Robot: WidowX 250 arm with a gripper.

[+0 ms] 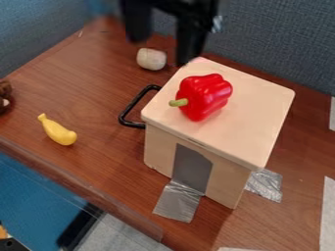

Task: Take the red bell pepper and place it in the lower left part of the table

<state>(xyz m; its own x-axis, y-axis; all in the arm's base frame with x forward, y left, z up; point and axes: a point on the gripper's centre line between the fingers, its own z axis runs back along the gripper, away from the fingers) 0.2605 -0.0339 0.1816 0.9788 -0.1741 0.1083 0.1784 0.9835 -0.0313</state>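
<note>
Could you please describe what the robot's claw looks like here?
The claw is black, with two thick, blocky fingers joined by an equally dark crosspiece. A small pale patch shows beside one finger's upper part.

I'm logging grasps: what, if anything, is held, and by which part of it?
Nothing: the end effector is open; the pepper sits on the box.

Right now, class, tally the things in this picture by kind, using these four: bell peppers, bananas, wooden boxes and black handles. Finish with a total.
Bell peppers: 1
Bananas: 1
Wooden boxes: 1
Black handles: 1
Total: 4
</note>
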